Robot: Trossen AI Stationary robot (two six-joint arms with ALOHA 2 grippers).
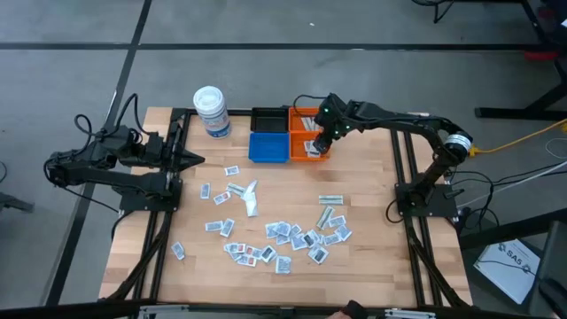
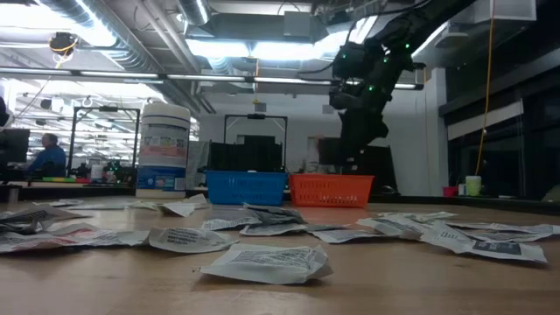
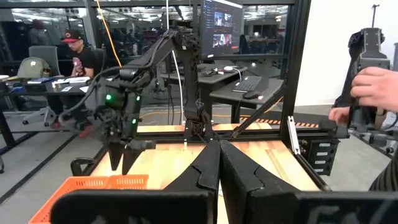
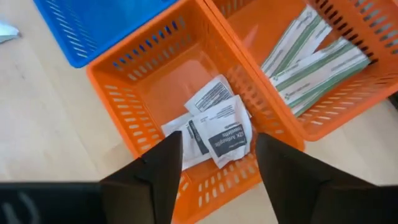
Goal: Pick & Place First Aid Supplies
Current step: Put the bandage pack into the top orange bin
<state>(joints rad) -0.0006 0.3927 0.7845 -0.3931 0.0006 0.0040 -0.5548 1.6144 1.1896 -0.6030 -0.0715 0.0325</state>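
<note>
Several small flat white and grey sachets [image 1: 282, 236] lie scattered on the wooden table's near half. A few more sachets [image 4: 214, 127] lie flat on the floor of an orange bin [image 4: 118, 106]. My right gripper [image 4: 219, 140] hangs open above that bin, pointing down, with nothing between its fingers. In the high view my right gripper [image 1: 321, 142] is over the orange bin [image 1: 310, 155], and in the low view [image 2: 353, 157] it stands above the bin [image 2: 332, 189]. My left gripper [image 1: 191, 160] waits shut at the table's left edge.
A second orange bin [image 4: 323, 56] holds green-and-white strips. A blue bin [image 1: 268, 147], a black bin [image 1: 268, 119] and a white lidded tub [image 1: 212, 111] stand along the far edge. A person's hand [image 3: 373, 87] shows beyond the table, and another person [image 3: 78, 56] sits at a desk.
</note>
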